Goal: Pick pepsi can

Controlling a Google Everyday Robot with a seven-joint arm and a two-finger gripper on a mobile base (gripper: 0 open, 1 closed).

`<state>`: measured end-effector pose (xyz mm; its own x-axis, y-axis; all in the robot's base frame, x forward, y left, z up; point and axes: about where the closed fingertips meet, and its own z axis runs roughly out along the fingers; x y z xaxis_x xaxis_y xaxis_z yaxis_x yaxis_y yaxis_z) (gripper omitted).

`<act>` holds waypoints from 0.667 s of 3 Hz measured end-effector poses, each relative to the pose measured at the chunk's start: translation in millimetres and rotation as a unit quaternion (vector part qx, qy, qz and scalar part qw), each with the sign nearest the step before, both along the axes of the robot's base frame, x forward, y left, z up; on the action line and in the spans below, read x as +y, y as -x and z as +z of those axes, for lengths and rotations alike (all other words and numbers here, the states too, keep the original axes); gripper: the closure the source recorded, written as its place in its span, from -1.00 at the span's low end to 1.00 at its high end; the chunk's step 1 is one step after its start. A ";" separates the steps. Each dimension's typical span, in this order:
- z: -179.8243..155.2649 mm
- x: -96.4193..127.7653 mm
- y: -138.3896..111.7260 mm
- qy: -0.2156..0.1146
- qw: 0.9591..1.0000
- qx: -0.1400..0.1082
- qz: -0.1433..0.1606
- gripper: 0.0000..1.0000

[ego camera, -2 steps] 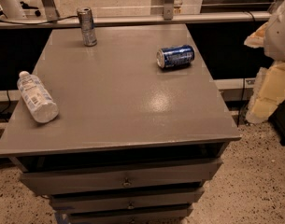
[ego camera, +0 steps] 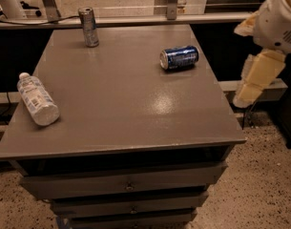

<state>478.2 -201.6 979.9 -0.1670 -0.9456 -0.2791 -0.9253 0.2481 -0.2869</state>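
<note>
**Gripper [ego camera: 256,79] beside the table, off its 3 o'clock edge**

On the grey table [ego camera: 121,123], a clear plastic bottle [ego camera: 37,100] lies on its side at 9 o'clock. A slim silver can [ego camera: 89,26] stands upright at 11 o'clock. The pepsi can [ego camera: 179,57] lies on its side at about 1 o'clock, near the right edge. The white arm [ego camera: 278,18] enters at the upper right. Its cream gripper hangs down and leftward, apart from the table and the can; its fingers are apart.
</note>
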 end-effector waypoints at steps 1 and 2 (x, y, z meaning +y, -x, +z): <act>1.6 22.2 -60.2 -0.038 0.999 -0.020 0.020 -1.00; -3.5 48.9 -120.6 -0.073 0.997 -0.019 0.032 -1.00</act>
<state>598.8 -152.6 976.4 -0.0945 -0.9027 -0.4198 -0.9297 0.2308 -0.2871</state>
